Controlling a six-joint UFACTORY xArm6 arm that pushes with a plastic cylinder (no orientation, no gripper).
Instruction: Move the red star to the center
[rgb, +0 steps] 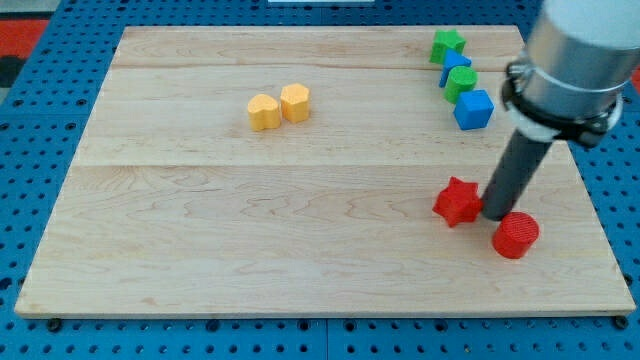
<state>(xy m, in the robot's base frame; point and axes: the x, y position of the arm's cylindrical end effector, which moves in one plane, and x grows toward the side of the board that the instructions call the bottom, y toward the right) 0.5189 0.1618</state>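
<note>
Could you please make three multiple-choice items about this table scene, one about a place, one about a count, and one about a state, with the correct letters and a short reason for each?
1. Where is my tip relative to the red star?
A. At the star's right side in the view
B. Far off at the view's left
C. Beside the yellow blocks

2. How many yellow blocks are on the board?
A. One
B. Two
C. Four

3. What is the state of the red star?
A. At the board's center
B. Off the board
C. Toward the view's lower right, away from the center

Answers:
1. A, the rod's end stands close against the star's right, between it and the red cylinder.
2. B, a pair of yellow blocks sits together at upper left of center.
3. C, the star lies well right of the center.
</note>
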